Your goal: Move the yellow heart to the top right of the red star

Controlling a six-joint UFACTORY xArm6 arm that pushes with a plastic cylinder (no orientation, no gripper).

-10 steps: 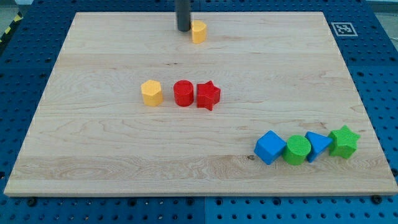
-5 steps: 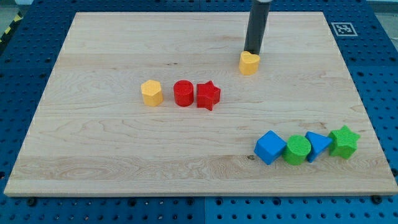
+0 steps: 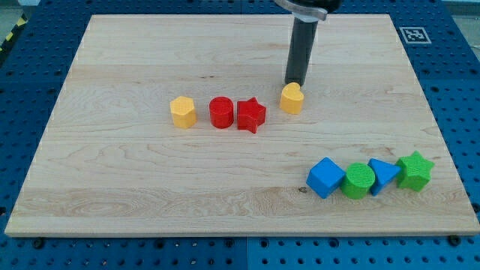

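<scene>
The yellow heart (image 3: 292, 99) lies just up and to the right of the red star (image 3: 251, 115), with a small gap between them. My tip (image 3: 295, 82) stands right behind the heart, touching its top edge. A red cylinder (image 3: 221, 112) sits against the star's left side, and a yellow hexagon (image 3: 183, 112) lies further left.
At the view's bottom right stands a row: a blue cube (image 3: 325, 178), a green cylinder (image 3: 358, 181), a blue triangle (image 3: 383, 175) and a green star (image 3: 415, 170). A marker tag (image 3: 413, 34) sits by the board's top right corner.
The yellow heart has been pushed from the top middle of the board down and right, then slightly left, ending close to the red star. My tip followed behind it.
</scene>
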